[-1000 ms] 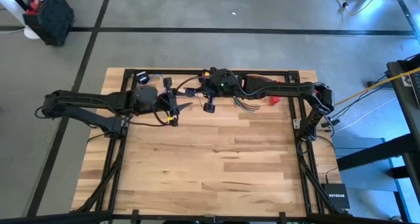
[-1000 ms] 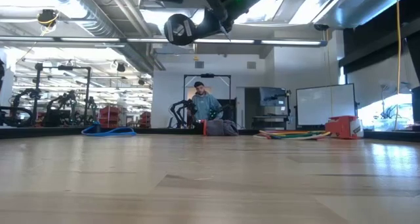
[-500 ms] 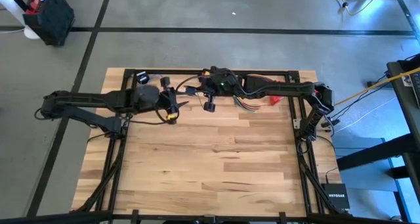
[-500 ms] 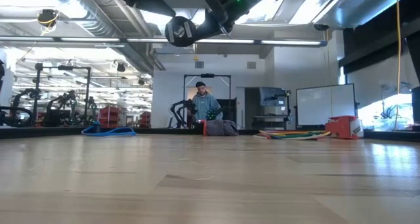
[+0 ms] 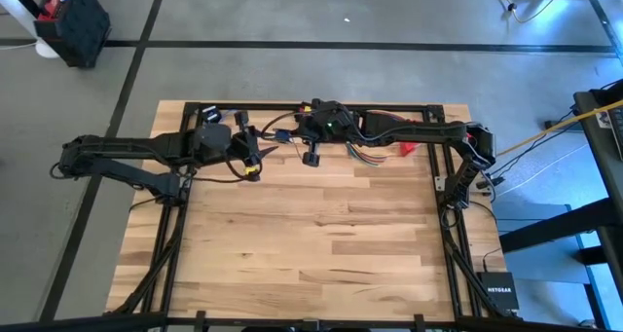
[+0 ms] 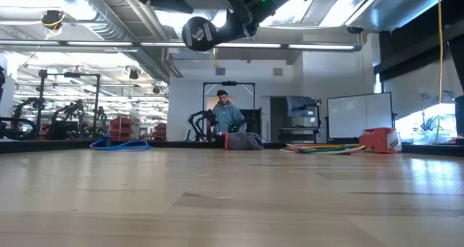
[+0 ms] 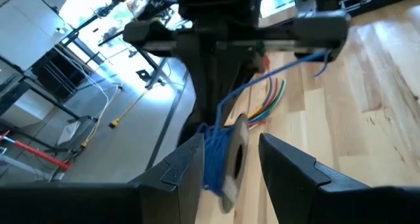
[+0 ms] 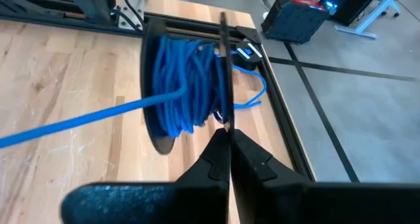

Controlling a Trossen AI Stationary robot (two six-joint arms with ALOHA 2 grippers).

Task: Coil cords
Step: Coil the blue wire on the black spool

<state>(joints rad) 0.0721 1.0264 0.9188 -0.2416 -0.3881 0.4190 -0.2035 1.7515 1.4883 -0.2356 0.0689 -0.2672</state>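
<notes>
A black spool (image 8: 184, 86) wound with blue cord (image 8: 190, 73) hangs in the air over the far middle of the table. My right gripper (image 8: 230, 135) is shut on it. In the low view its round near flange (image 6: 197, 33) shows high above the wood. One loose strand (image 7: 275, 69) of cord leads away from the spool. My left gripper (image 7: 230, 178) is open and comes from the table's left. The spool (image 7: 226, 161) shows edge-on between its two fingers. In the high view the left gripper (image 5: 268, 149) stands just left of the right gripper (image 5: 290, 135). My right gripper pinches the thin rim of the spool's far flange (image 8: 223, 102) between its two fingers. The fingers come from the table's right, slanting a little down. The spool is lifted clear of the table, its axis level. Whether my left gripper touches the spool I cannot tell.
Loose coloured wires (image 5: 362, 157) and a red thing (image 5: 407, 149) lie on the table under the right arm. Black frame rails (image 5: 389, 108) run along the far edge. Beyond the table a person (image 6: 228, 116) stands in the room. Bare wood (image 5: 321, 244) fills the near half.
My left gripper has swung a little toward the table's far edge, closer to the spool, and stays open. My right gripper and the spool have kept still.
</notes>
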